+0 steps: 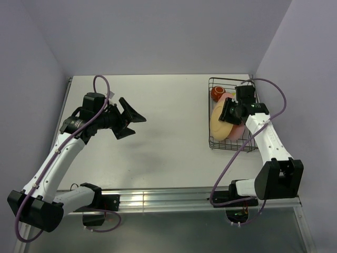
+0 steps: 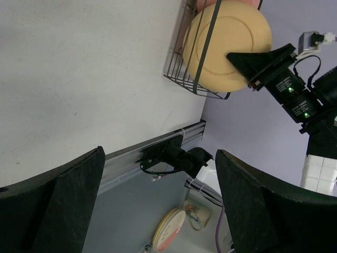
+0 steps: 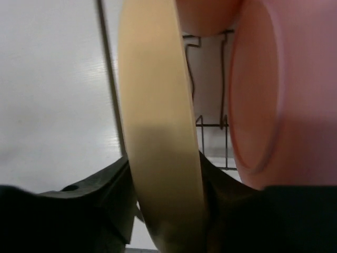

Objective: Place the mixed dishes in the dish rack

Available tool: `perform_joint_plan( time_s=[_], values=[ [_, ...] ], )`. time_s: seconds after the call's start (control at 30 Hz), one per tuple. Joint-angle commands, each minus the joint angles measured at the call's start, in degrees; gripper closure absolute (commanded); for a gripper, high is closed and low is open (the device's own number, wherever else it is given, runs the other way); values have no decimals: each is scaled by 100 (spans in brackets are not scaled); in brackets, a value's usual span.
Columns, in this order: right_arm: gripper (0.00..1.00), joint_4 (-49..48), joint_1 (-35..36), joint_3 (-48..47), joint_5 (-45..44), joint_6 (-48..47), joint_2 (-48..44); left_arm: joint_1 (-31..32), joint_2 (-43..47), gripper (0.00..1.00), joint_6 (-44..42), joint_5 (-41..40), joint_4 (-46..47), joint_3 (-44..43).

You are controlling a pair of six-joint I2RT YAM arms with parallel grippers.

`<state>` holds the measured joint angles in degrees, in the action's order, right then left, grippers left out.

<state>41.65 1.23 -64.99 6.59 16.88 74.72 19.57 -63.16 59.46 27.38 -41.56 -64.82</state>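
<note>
Soft, even light; blurry close-up in right wrist view.

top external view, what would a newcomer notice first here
The pale orange plate leans on edge in the black dish rack at far right, with the right gripper astride its rim. A pink plate stands beside it. The left gripper hangs wide open above the table on the left.

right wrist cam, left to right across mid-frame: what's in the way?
table → dish rack wire → pale orange plate, edge-on → pink plate
</note>
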Motion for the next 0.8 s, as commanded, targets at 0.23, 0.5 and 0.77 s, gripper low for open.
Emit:
perform_joint_plan(
  time_s=[0.23,0.5,0.77],
  values=[
    [24,177,-53,197,-168,-300,-247,11,93,8,39,171,219,83],
    [3,72,-44,311,369,-432,-563,11,93,9,48,189,254,101],
    [4,502,-36,22,176,-318,-686,11,128,9,30,216,280,145]
  ],
)
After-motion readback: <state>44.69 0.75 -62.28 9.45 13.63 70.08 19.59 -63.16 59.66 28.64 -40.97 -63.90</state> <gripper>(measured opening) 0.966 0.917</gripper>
